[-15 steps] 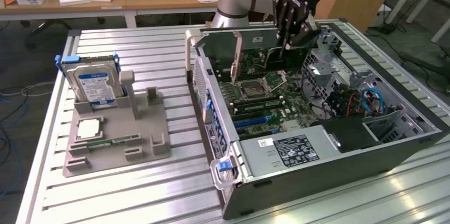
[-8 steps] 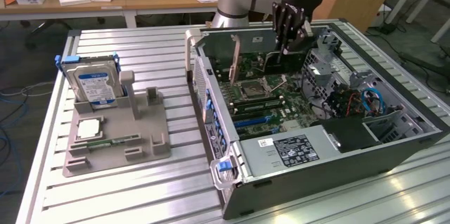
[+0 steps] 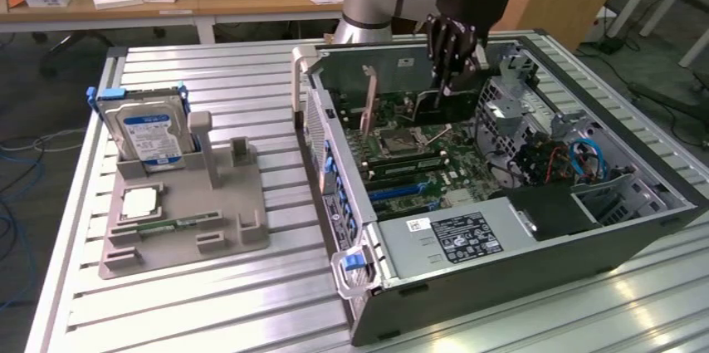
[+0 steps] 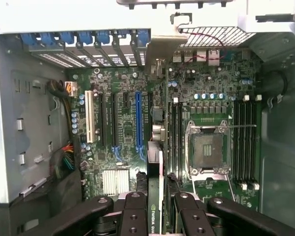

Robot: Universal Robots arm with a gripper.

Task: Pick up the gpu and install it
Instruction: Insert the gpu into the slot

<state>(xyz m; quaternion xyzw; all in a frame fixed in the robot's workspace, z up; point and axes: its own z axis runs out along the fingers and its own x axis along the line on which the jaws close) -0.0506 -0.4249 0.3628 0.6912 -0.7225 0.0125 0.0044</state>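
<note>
One hand (image 3: pixel 452 83), clenched on the gpu (image 4: pixel 152 216) and holding it edge-on between its fingers (image 4: pixel 135 216), hung inside the open computer case (image 3: pixel 554 278) on the desk (image 3: pixel 222 303), with the card over the motherboard (image 4: pixel 123 123), between the blue slot (image 4: pixel 138 120) and the CPU socket (image 4: pixel 209 150).

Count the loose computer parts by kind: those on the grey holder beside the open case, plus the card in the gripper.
hard drive: 1
processor chip: 1
memory stick: 1
gpu: 1
Total: 4
</note>
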